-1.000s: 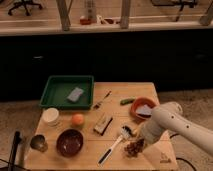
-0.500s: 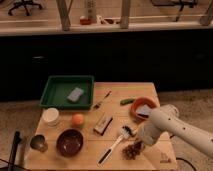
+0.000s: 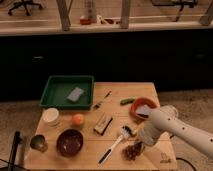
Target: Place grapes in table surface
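Beside the dish brush (image 3: 114,145), my gripper (image 3: 137,146) sets the dark brownish-purple grapes (image 3: 132,151), jaws' state unclear, on the light wooden table surface (image 3: 150,160); whether it has let go, I can't tell.

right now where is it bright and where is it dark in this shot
Camera view: the table surface is evenly lit; the band behind it is near black, the strip along the top bright. The hand sits low over the grapes, which lie in the arm's shade.

You're seeing the table (image 3: 115,90) carrying the tray (image 3: 50,95) at its far-left corner and the grapes (image 3: 132,151) near its front edge, under the gripper (image 3: 138,145).
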Robot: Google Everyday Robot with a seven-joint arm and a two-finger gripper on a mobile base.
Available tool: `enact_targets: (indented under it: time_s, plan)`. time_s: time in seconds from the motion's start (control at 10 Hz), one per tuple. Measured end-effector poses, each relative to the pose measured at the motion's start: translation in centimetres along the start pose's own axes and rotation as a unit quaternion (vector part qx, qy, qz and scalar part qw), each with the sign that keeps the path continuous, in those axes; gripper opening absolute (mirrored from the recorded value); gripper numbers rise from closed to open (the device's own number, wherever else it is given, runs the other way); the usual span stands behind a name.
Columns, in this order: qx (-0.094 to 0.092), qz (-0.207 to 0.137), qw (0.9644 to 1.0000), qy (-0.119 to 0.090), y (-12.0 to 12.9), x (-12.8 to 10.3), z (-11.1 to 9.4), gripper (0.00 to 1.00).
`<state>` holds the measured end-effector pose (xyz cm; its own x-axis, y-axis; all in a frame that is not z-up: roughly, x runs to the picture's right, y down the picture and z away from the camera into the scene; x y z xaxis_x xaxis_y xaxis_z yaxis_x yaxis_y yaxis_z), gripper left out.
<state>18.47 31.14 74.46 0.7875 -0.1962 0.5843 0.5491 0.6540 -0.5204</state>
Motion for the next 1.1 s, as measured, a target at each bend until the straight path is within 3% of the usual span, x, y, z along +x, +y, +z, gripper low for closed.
enact_targets:
  time_s: [0.3,0.4,1.1]
  plan:
    - [-0.004,-0.003,1.0000,0.000,0.05,0.16,-0.07,0.72]
    - [-0.006,-0.004,1.0000,0.000,-0.03,0.15,-0.11,0.77]
    - [-0.015,-0.015,0.9998,0.007,-0.59,0.27,-0.57,0.80]
